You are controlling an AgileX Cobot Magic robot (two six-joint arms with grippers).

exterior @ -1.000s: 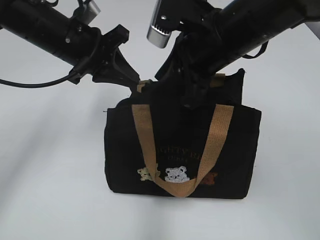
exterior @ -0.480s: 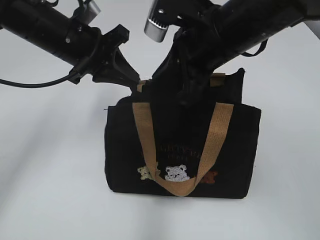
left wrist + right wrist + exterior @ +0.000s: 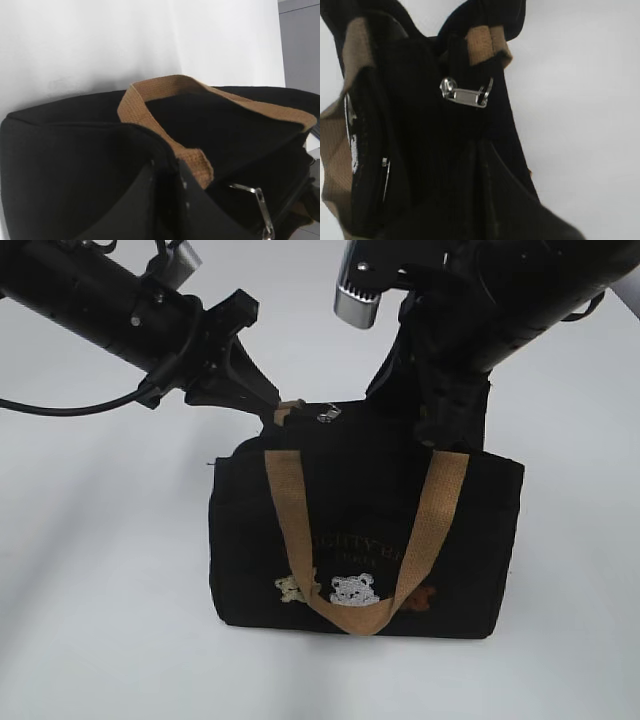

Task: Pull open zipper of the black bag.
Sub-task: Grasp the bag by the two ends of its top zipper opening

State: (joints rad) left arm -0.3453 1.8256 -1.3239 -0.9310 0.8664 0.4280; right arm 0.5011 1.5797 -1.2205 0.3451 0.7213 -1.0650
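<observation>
Bag (image 3: 365, 540): upright on my counter (image 3: 100, 590), unmoved. Left jaws clenched on its top left corner. Right gripper (image 3: 440, 425): jaws now clenched empty, shifted right, baring the zipper (image 3: 325, 414) tab near the left end.

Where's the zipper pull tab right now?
In the exterior view the silver pull tab lies on the black bag's top edge, left of centre, near the left gripper; the right gripper is clear of it.

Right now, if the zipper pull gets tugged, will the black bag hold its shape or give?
Probably gives: the black bag is soft fabric, its top edge sagging. The left gripper pinching one end should limit sliding. The pull tab lies loose and may flip.
</observation>
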